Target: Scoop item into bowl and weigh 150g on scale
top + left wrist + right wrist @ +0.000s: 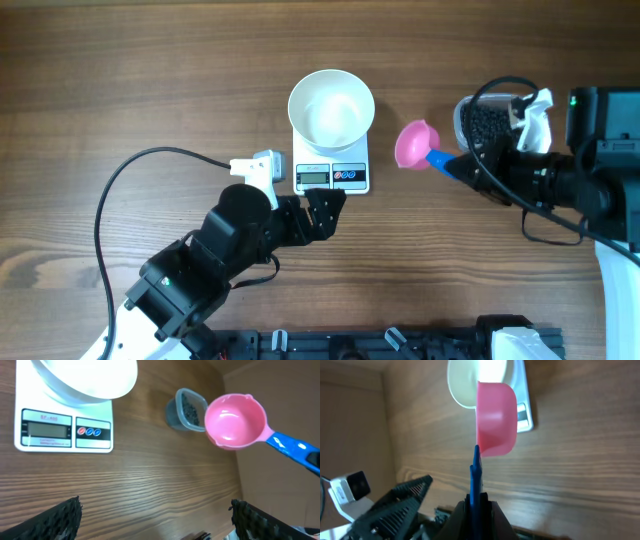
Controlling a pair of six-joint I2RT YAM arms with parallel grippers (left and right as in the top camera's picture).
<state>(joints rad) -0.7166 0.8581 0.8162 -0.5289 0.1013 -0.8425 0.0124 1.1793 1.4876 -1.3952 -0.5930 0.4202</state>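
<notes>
The white bowl (331,108) stands empty on the white scale (331,176). Black pellets, the item (487,122), fill a clear tub (187,409) at the right. My right gripper (462,165) is shut on the blue handle (476,475) of a pink scoop (413,145). It holds the scoop above the table between scale and tub. The scoop's cup (234,421) looks empty. My left gripper (315,215) stands open just in front of the scale, with nothing between its fingertips (65,517).
A black cable (130,180) curves over the table at the left. The right arm's body and cables (560,180) reach over the tub from the right. Bare wood stretches left of the scale and along the front.
</notes>
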